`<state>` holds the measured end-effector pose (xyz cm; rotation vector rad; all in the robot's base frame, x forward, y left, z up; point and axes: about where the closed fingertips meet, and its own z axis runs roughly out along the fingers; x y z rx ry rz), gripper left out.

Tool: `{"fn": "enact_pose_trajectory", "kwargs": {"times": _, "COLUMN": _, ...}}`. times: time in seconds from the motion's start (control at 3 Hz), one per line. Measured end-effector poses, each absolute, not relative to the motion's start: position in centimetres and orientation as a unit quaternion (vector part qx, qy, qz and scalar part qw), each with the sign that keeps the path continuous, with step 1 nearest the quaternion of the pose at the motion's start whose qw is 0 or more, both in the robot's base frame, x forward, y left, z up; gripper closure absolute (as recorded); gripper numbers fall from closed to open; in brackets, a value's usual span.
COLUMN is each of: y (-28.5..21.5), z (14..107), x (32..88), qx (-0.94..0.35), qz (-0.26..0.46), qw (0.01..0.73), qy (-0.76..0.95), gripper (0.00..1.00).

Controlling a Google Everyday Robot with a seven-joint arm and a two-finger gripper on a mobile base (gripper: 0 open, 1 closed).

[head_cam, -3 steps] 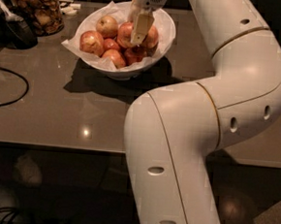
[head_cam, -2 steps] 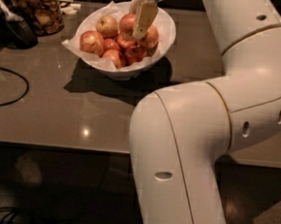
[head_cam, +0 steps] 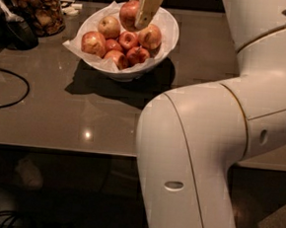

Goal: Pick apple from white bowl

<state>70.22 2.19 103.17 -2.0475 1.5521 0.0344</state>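
Observation:
The white bowl (head_cam: 170, 33), lined with crumpled white paper, stands at the back of the grey table and holds several apples. My gripper (head_cam: 135, 17) comes down from the top edge over the bowl's far side. It is shut on the apple (head_cam: 126, 12), red-orange and round, held a little above the other fruit. One pale finger (head_cam: 148, 4) crosses the apple's right side; the other is hidden behind it. A paler yellow-pink apple (head_cam: 109, 26) and small dark-red apples (head_cam: 128, 39) lie in the bowl below.
A glass jar (head_cam: 40, 8) of dried slices stands at the back left, next to a dark object (head_cam: 13, 29). A black cable (head_cam: 7, 91) loops on the table's left side. My white arm (head_cam: 215, 141) fills the right foreground. The table's front edge (head_cam: 56, 149) is near.
The gripper has risen from among the apples with the red-orange apple between its fingers. The bowl has not moved.

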Motion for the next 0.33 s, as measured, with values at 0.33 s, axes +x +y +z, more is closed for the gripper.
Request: {"fn": "enact_pose_trajectory", "kwargs": {"times": 0.33, "y": 2.43, "z": 105.36, "x": 68.84, "qx": -0.763, "qz": 0.021, "qw": 0.300, "qy": 0.572, "gripper": 1.00}}
